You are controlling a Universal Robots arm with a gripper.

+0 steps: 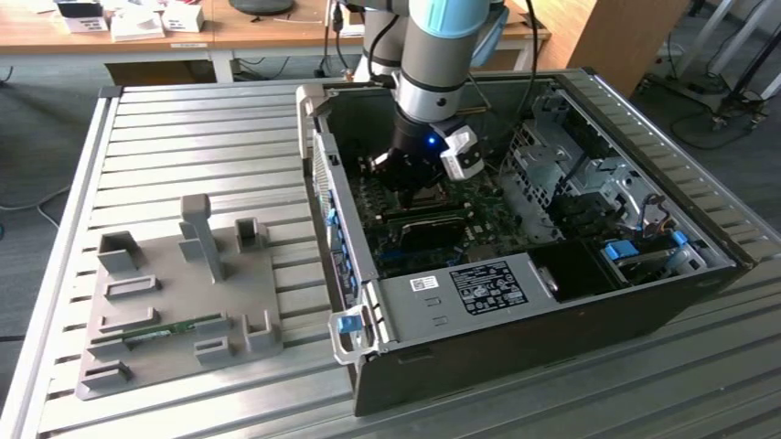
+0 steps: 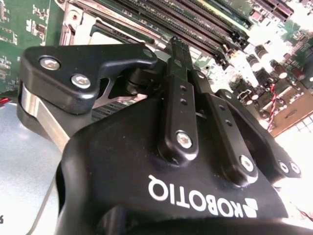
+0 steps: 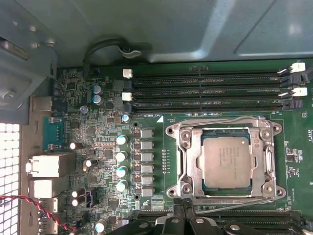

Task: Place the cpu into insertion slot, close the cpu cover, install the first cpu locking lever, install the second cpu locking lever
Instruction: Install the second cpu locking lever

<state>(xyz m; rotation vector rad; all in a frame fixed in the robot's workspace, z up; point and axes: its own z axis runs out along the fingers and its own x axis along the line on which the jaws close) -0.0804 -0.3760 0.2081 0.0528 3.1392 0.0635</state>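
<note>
With the cpu [image 3: 226, 162] seated in the insertion slot [image 3: 193, 161] under the lowered cpu cover [image 3: 268, 161], the clenched, empty hand [image 3: 183, 205] should be pressed squarely on the lever.

Just past my hand run the long black memory slots [image 3: 210, 90] with white end clips, off to one side I see rows of small silver capacitors [image 3: 121, 161] and a red wire [image 3: 34, 203], and outside the computer case [image 1: 513, 320] a grey fixture tray [image 1: 183, 302] lies well apart on the slatted metal table [image 1: 183, 146].
</note>
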